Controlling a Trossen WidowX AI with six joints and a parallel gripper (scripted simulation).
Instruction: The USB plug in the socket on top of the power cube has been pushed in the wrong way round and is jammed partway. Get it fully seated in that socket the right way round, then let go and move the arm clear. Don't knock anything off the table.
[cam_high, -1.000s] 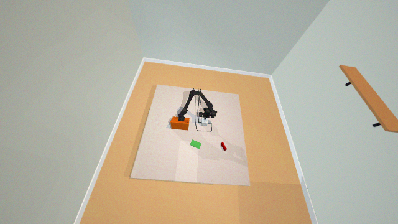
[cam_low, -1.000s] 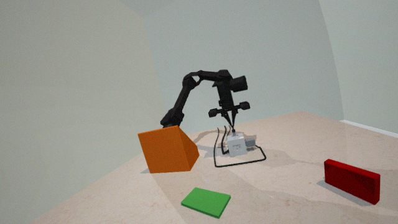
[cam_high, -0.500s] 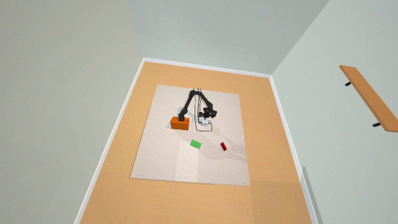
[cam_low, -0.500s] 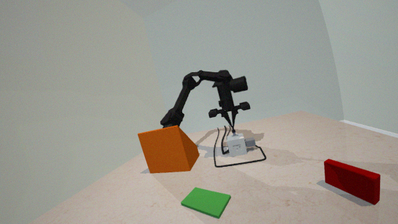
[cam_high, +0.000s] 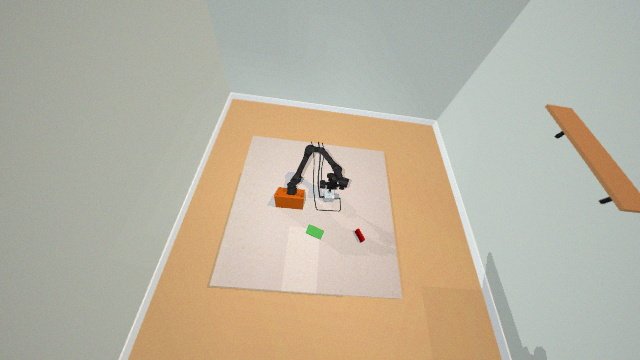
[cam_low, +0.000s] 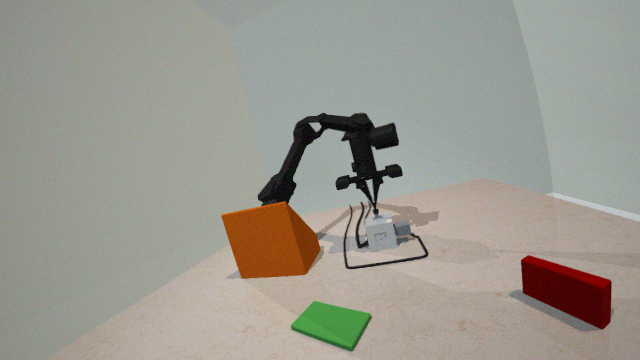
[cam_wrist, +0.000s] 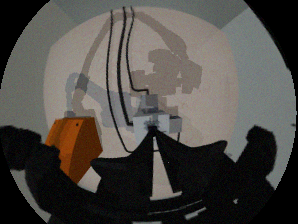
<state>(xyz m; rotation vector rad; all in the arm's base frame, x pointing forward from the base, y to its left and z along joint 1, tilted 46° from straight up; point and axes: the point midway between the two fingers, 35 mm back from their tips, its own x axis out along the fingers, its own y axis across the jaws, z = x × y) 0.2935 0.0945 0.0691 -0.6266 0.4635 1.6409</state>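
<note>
USB plug (cam_low: 376, 214): one, small, gripped in your hand (cam_high: 329, 190) (cam_low: 376, 210) (cam_wrist: 154, 129), directly above the power cube (cam_high: 328, 195) (cam_low: 381, 235) (cam_wrist: 145, 119). Depth and orientation: you cannot tell.

The pale, faintly mottled table (cam_high: 250, 265) (cam_low: 425, 325) (cam_wrist: 215, 65) is crossed by soft shadows. Taking the white cube (cam_high: 328, 194) (cam_low: 381, 236) (cam_wrist: 142, 123) as the dial's centre in the top view, an orange block (cam_high: 289, 201) (cam_low: 265, 245) (cam_wrist: 81, 145) sits at nine o'clock. A thin green slab (cam_high: 315, 232) (cam_low: 332, 324) lies flat at seven, and a red block (cam_high: 360, 235) (cam_low: 565, 291) stands on a long narrow side at five. Dark cords (cam_high: 327, 210) (cam_low: 385, 263) (cam_wrist: 108, 75) run near the cube, one bending past its six o'clock side.
</note>
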